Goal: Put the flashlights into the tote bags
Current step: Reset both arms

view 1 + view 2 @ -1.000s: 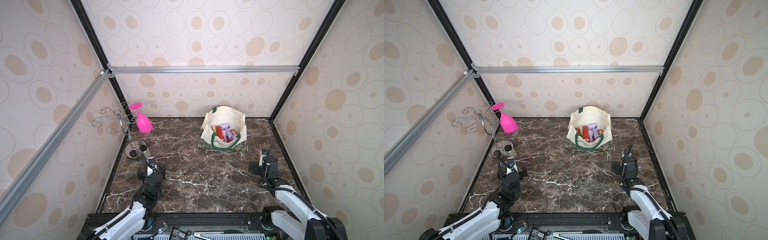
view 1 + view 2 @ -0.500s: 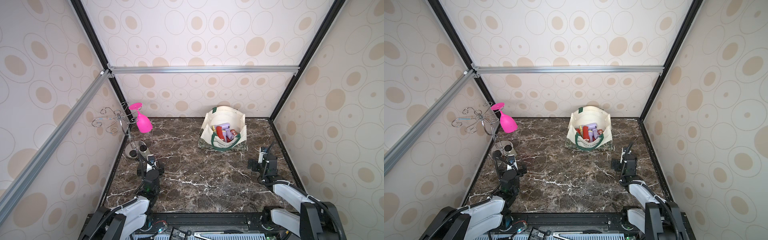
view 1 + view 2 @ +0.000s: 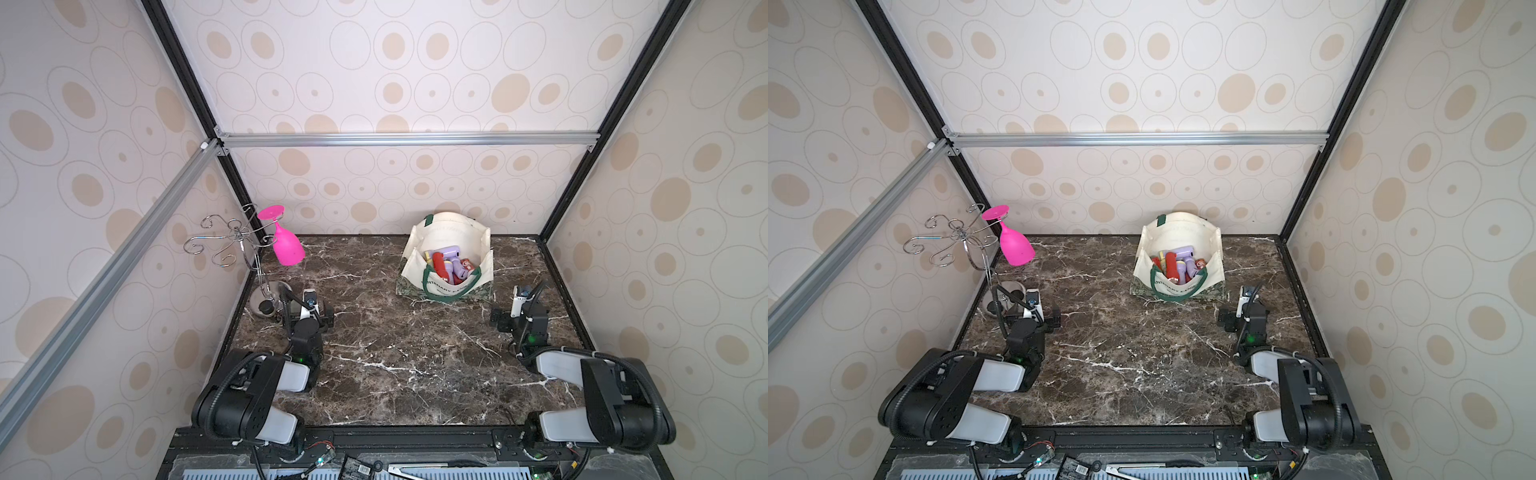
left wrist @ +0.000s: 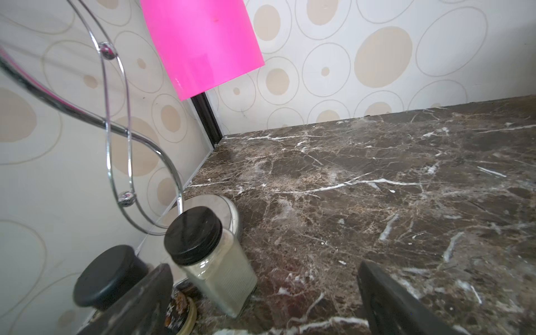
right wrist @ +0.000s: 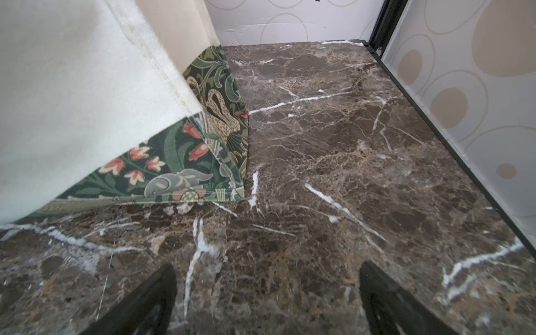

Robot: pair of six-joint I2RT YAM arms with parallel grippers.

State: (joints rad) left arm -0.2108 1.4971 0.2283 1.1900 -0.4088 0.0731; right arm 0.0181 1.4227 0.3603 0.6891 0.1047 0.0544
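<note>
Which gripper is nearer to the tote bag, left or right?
Right. The right gripper is just off a near corner of the tote bag, apart from it; the left gripper is across the table, beside the wire rack.

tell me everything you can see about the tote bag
The tote bag is cream canvas with dark green handles, green lettering on the front and a green floral bottom band. It stands upright with its mouth open on the marble tabletop, near the back wall on the robot's right. Red and lilac flashlights lie piled inside. Nothing else touches it.
</note>
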